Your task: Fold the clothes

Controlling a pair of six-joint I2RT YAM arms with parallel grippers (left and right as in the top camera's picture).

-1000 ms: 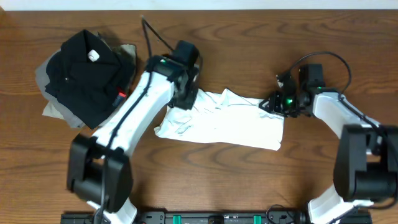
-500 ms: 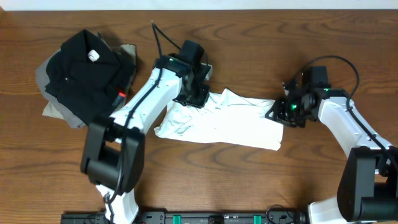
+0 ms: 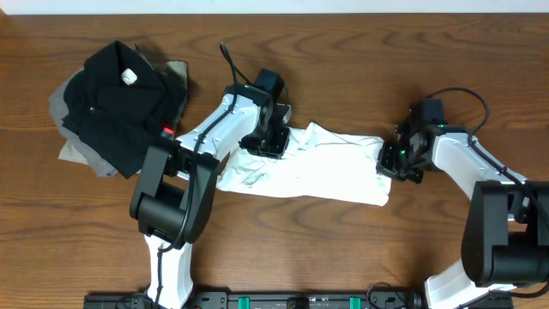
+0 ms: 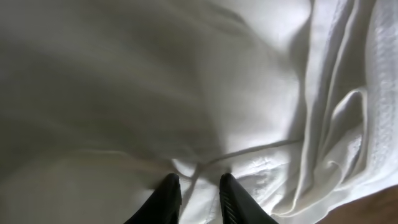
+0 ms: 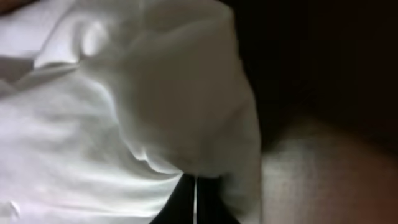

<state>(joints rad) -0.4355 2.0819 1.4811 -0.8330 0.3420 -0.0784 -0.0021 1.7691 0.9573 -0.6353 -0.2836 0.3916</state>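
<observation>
The left arm and right arm have white shells, black joints and a looping black cable; the left gripper is black.

Fig. Items at the left end of the wooden worktop, seen from above.
A black folded garment with a small white tag near its top lies on a grey folded garment, whose edges show at the left and upper right. A small red mark sits at the black garment's right edge.
</observation>
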